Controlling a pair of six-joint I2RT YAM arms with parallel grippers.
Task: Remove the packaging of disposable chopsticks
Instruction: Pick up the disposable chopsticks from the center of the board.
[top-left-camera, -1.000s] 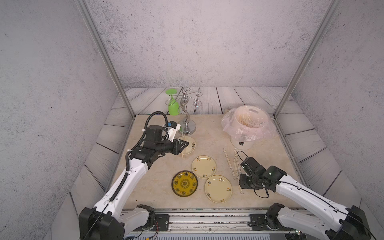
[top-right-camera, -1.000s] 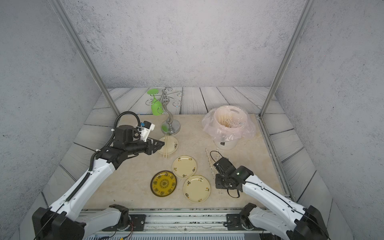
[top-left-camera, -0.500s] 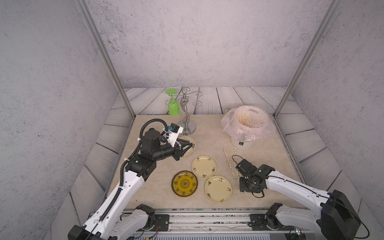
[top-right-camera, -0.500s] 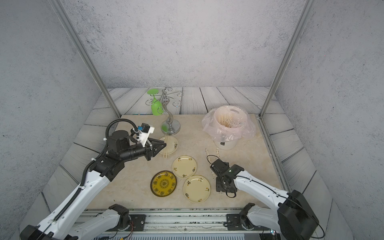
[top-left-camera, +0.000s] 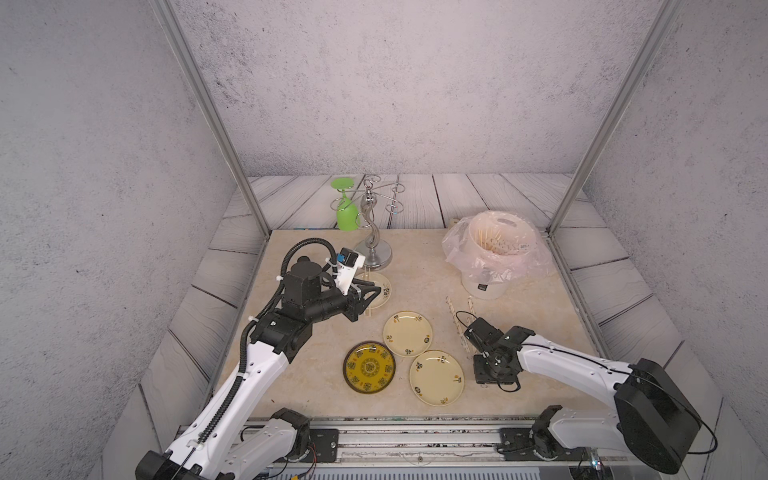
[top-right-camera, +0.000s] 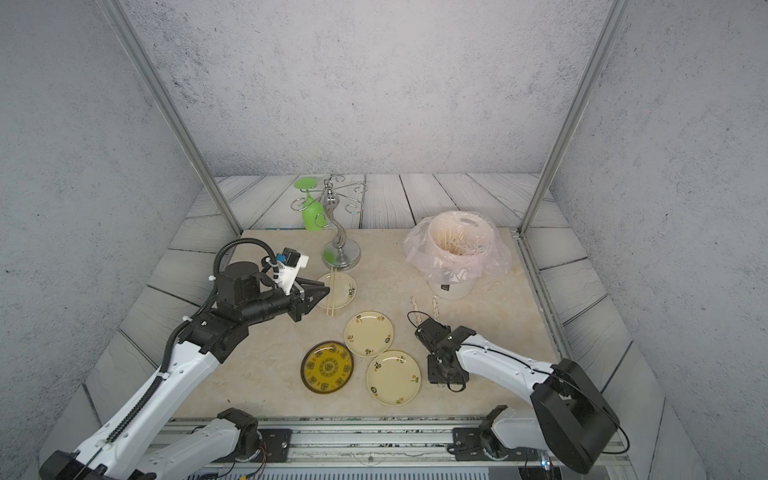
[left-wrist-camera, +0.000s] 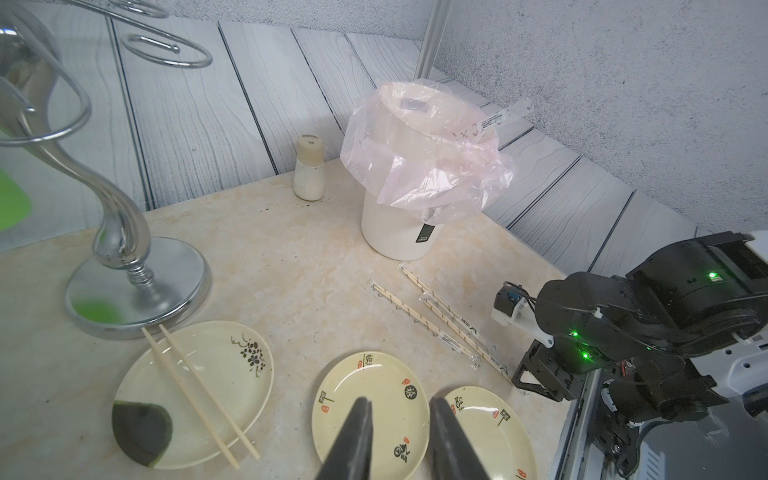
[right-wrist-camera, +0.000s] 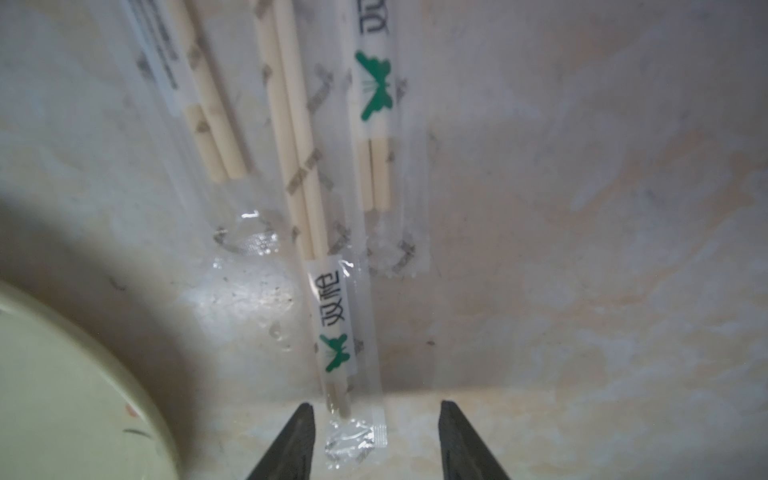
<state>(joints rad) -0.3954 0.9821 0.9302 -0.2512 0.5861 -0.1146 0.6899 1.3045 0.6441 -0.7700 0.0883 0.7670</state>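
My right pincer (right-wrist-camera: 376, 404) is hanging low at the table's four o'clock, jaws parted and straddling, not clamping, the near tip of one long clear plastic printed sleeve (right-wrist-camera: 332, 316). Three such sleeves are lying side by side, each still enclosing pale wooden chopsticks (right-wrist-camera: 291, 124); I judge these outstanding. At ten o'clock my left pincer (left-wrist-camera: 399, 401) is hovering released and empty near the cream plate (left-wrist-camera: 249, 395), which is carrying one bare pair (left-wrist-camera: 195, 386). At one o'clock the pink-bag-lined white bin (left-wrist-camera: 395, 232) is showing discards.

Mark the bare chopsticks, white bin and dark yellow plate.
bare chopsticks (left-wrist-camera: 191, 398): left wrist view, mid-length of one stick.
white bin (left-wrist-camera: 386, 237): left wrist view, side wall.
dark yellow plate (top-left-camera: 369, 367): in a top view, centre.
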